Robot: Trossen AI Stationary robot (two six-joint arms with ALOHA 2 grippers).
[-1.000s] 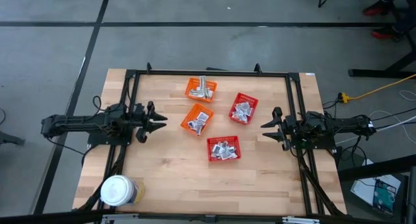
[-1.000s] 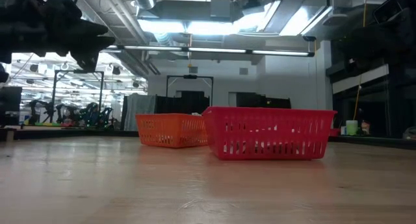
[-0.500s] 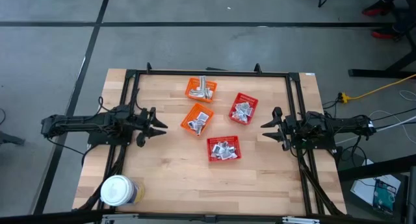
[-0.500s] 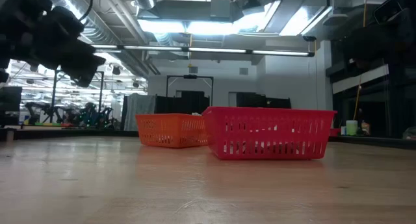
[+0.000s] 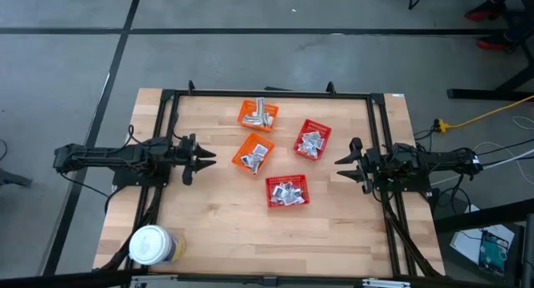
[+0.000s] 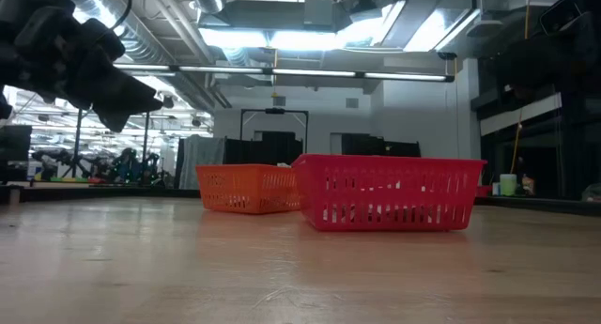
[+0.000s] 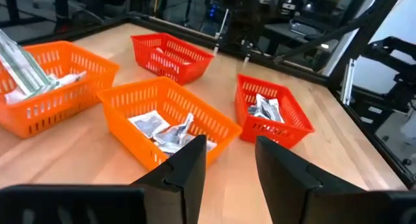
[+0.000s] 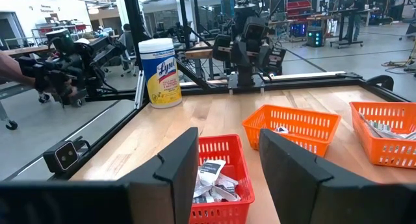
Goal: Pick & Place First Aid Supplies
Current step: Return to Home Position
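The first aid supplies are small silvery sachets (image 7: 162, 128) lying in four mesh baskets at mid-table: two orange baskets (image 5: 258, 114) (image 5: 254, 153) and two red baskets (image 5: 313, 139) (image 5: 286, 190). My left gripper (image 5: 204, 157) hovers open at the table's left, fingers aimed at the nearer orange basket (image 7: 166, 117), with nothing between them. It shows high at the left of the low view (image 6: 122, 89). My right gripper (image 5: 340, 163) hovers open at the table's right, facing the near red basket (image 8: 218, 175). It is also empty.
A white-lidded round jar of wipes (image 5: 152, 245) stands at the table's near left corner. A dark metal frame (image 5: 267, 94) runs around the work area. Bare wood lies between each gripper and the baskets and along the near edge.
My left gripper has tipped its fingers downward a little and swung slightly, staying open and above the table's left side. The baskets and sachets have not moved.
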